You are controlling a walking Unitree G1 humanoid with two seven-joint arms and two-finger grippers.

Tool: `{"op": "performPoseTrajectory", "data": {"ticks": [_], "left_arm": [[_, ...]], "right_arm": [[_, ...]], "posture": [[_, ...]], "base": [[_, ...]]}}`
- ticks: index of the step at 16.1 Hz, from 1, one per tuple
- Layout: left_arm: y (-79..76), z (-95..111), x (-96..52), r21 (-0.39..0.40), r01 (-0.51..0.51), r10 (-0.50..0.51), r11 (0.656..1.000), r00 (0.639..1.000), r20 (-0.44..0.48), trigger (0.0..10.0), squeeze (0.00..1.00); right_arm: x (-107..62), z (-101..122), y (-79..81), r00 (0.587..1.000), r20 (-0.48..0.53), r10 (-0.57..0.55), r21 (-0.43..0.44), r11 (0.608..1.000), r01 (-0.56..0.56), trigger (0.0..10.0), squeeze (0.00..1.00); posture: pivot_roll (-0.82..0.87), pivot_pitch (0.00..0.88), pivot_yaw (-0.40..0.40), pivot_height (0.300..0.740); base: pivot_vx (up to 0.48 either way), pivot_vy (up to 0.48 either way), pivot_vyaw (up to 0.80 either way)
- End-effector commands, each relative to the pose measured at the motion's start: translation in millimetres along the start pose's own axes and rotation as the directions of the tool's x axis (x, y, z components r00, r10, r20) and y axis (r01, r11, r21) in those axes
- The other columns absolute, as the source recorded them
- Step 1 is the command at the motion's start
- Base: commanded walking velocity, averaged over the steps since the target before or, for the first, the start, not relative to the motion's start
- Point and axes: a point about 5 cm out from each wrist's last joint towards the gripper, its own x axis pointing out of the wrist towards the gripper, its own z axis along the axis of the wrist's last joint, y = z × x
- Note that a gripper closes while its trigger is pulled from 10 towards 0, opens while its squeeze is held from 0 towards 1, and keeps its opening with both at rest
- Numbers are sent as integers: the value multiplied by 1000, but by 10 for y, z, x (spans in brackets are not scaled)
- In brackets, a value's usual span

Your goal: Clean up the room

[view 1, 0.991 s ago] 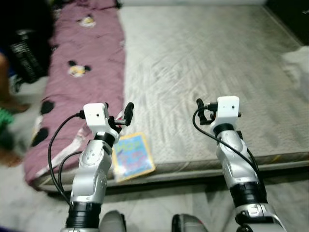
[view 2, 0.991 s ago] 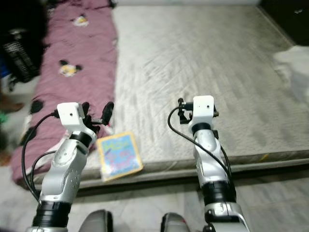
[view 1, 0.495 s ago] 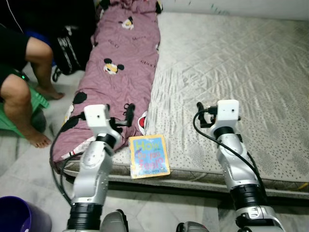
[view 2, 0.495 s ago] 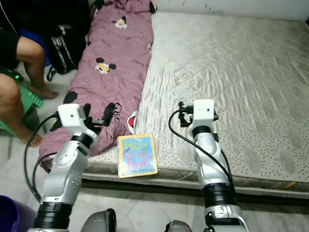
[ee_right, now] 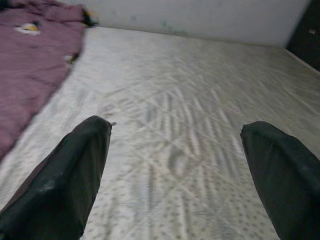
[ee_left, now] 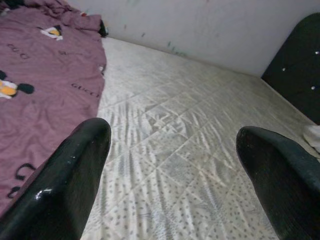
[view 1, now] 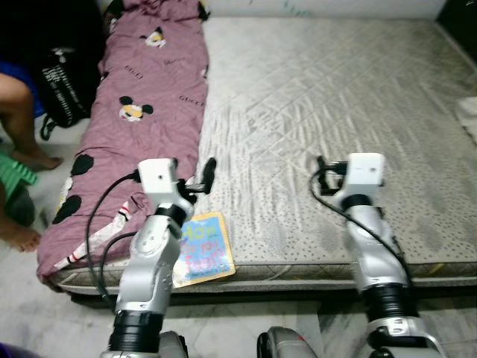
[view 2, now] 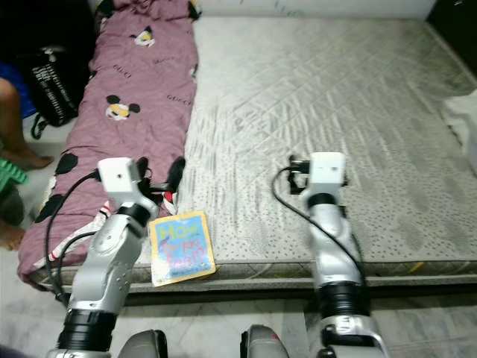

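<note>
While both arms reached out over the near edge of the grey quilted mattress (view 1: 328,97), saw the left gripper (ee_left: 172,165) with fingers (ee_left: 65,170) spread wide, empty, aimed up the bed beside the maroon cartoon-print blanket (view 1: 127,112). Same on the other side: right gripper (ee_right: 175,165) parted too, clutching nothing, hovering above bare mattress. Spotted a colourful children's book (view 2: 181,246) lying flat at the mattress's front edge, just beside the blanket's near end and close to the left forearm, untouched. Caught a black bag (view 1: 63,82) on the floor past the blanket, and a person's bare legs (view 1: 19,142) at the left margin.
</note>
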Motion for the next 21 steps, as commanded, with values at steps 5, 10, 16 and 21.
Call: {"op": "performPoseTrajectory", "data": {"ticks": [5,10,16,21], "left_arm": [[90,-14,-19,37,-74,74,997,997,-17,10000,0],[386,4,-133,112,-196,201,974,979,-37,10000,0],[424,59,-125,101,-179,184,979,982,-41,10000,0],[356,48,-98,95,-157,161,983,986,-39,10000,0]], "right_arm": [[-5,-28,-8,1000,-15,1,4,1000,-1,10000,0],[-91,-107,-15,999,-35,-4,6,1000,5,10000,0],[-138,-171,-17,998,-63,-10,5,1000,11,10000,0],[-140,-158,-62,998,-60,-24,2,1000,24,10000,0]], "posture": [[-40,171,-9,740],[-25,200,5,740],[-15,219,8,740],[-26,216,10,740]], "base": [[0,0,-320],[0,0,0],[0,305,0],[0,480,-411]]}}
